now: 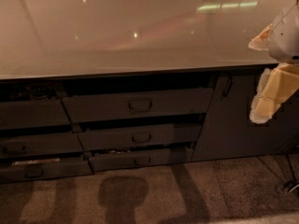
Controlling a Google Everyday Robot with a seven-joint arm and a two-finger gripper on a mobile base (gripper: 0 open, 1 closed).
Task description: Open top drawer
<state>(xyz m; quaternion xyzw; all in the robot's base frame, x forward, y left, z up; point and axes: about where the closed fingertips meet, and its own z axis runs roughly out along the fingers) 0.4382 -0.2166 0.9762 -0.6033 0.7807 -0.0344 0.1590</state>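
Observation:
The top drawer (138, 105) is the widest dark grey front in the middle stack, just under the counter, with a small rectangular handle (140, 105) at its centre. It is flush with the two narrower fronts below it, and a dark gap shows above it. My gripper (267, 97), pale yellow under a white-grey wrist, hangs at the right edge of the camera view. It is in front of the cabinet door, well to the right of the handle and apart from the drawer.
A glossy countertop (131, 31) runs above. The middle drawer (140, 136) and bottom drawer (140, 160) are also shut. A neighbouring drawer stack (35, 143) is at the left, and a cabinet door (229, 125) with a vertical handle at the right. A speckled floor (196, 190) carries shadows.

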